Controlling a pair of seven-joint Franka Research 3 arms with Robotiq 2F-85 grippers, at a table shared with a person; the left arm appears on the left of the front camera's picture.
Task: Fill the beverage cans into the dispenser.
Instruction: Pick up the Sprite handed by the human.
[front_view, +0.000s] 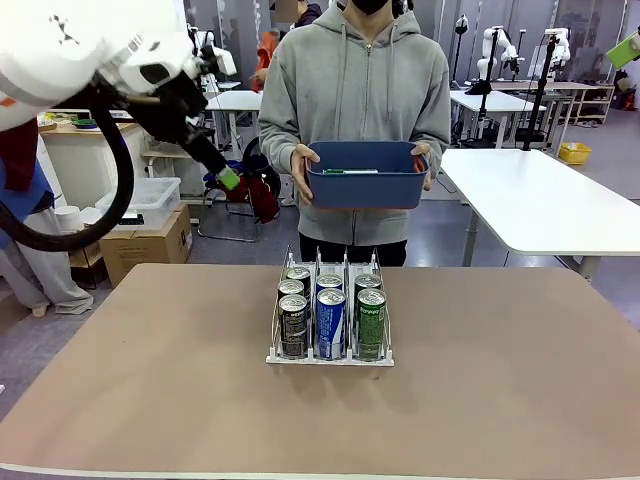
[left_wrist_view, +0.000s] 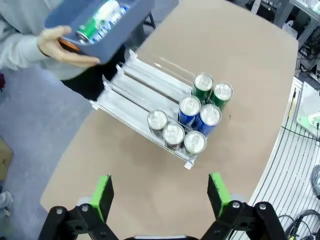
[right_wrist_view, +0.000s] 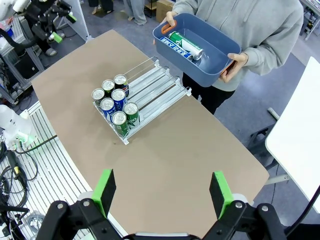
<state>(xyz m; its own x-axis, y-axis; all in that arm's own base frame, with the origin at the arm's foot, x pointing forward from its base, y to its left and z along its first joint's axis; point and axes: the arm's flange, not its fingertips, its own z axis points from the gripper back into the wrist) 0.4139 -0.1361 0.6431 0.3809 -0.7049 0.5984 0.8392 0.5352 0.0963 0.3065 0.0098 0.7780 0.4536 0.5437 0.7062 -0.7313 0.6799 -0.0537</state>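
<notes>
Dispenser (front_view: 330, 357) sits mid-worktop (front_view: 150, 380), lanes running toward the person. Seven beverage cans (left_wrist_view: 173, 134) stand upright in it, all bunched at the robot-side end: three black cans (front_view: 294, 325) in the left lane, two blue-and-white cans (front_view: 331, 322) in the middle lane, two green cans (front_view: 371, 322) in the right lane. The person stands at the far edge. The person's hands (front_view: 300, 172) grip both ends of a dark blue tub (front_view: 365, 188), held in front of the torso, off the worktop and beyond the dispenser's far end. One more green can (right_wrist_view: 182, 44) with white lettering lies on its side inside the tub. Left fingers (left_wrist_view: 102, 196) are spread wide, holding nothing, high over the worktop and looking down on the dispenser. In the front view the left arm (front_view: 90, 50) is up at top left, well apart from the cans. Right fingers (right_wrist_view: 105, 191) are also spread wide, holding nothing, high over the worktop's near side, well apart from dispenser and tub.
</notes>
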